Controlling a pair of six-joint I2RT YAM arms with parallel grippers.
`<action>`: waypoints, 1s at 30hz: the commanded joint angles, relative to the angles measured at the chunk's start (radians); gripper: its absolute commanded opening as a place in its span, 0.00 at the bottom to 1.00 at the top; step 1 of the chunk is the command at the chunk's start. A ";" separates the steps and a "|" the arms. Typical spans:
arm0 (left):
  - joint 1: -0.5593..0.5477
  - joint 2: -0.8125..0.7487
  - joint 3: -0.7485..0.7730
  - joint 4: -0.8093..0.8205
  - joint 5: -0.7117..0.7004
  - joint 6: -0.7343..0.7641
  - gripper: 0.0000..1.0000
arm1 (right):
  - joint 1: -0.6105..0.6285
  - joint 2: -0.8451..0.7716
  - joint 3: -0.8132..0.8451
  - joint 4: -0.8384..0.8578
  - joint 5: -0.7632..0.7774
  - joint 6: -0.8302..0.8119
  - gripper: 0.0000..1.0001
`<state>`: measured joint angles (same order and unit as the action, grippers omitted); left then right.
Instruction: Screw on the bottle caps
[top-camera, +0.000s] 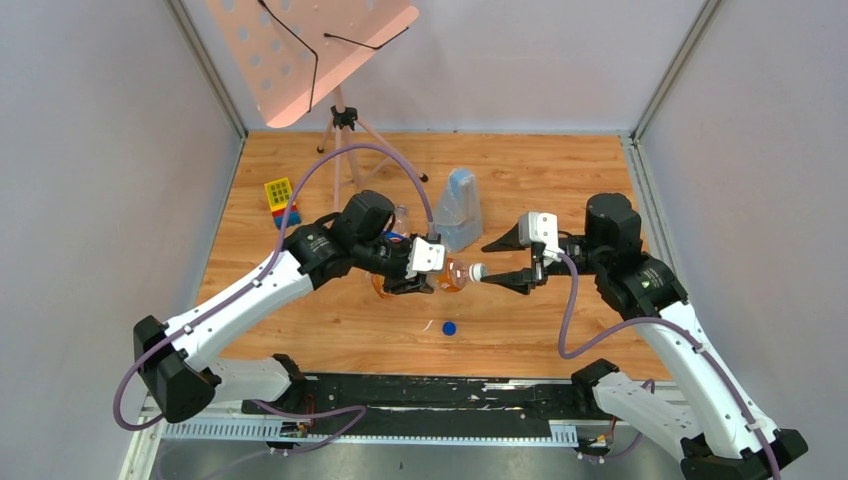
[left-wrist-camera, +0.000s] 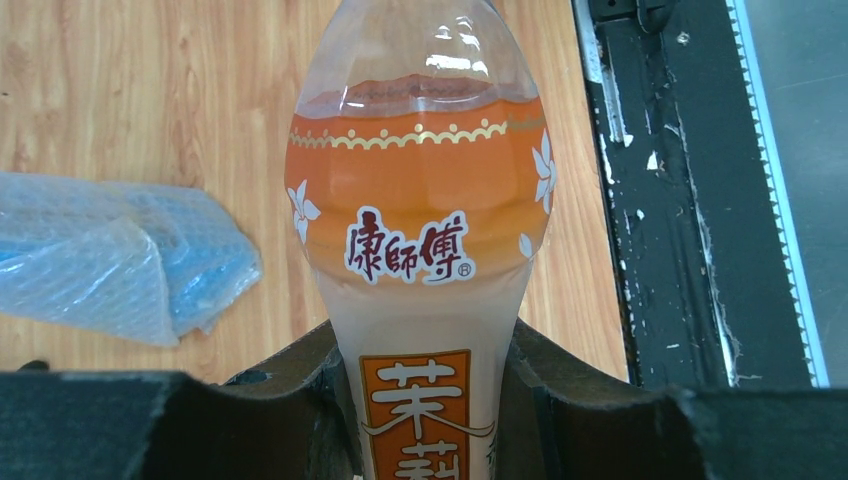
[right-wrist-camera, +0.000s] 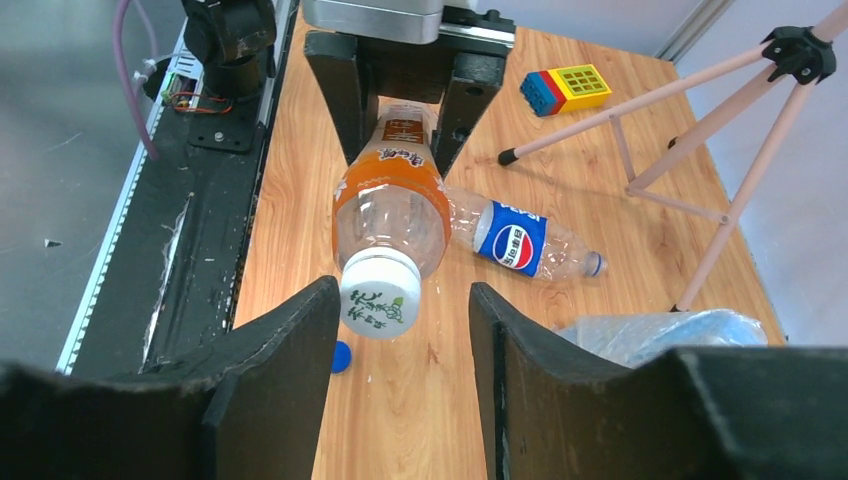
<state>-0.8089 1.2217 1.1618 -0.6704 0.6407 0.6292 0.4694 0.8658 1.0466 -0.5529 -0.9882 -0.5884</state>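
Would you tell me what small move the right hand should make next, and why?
Probably ease the right hand forward a little, so the white cap lies fully between its fingers, ready for closing. The left hand grips the orange bottle on its side, neck toward the right hand. The cap sits on the neck, seemingly just at the open fingertips.

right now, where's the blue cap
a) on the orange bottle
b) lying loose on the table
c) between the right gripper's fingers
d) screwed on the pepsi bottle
B: the blue cap lies by itself on the wooden table, apart from the Pepsi bottle, whose mouth is bare, while the orange bottle carries the white cap.
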 joint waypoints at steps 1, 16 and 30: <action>0.009 0.005 0.055 -0.006 0.059 -0.022 0.00 | 0.009 -0.013 0.016 -0.034 -0.057 -0.081 0.50; 0.031 0.020 0.059 0.017 0.126 -0.045 0.00 | 0.032 0.025 0.038 -0.085 -0.071 -0.105 0.38; -0.009 -0.110 -0.085 0.338 -0.212 -0.138 0.00 | 0.037 0.186 0.103 0.004 0.064 0.403 0.00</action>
<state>-0.7837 1.1889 1.1088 -0.5945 0.6308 0.5331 0.4915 0.9829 1.1110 -0.6201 -0.9749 -0.4915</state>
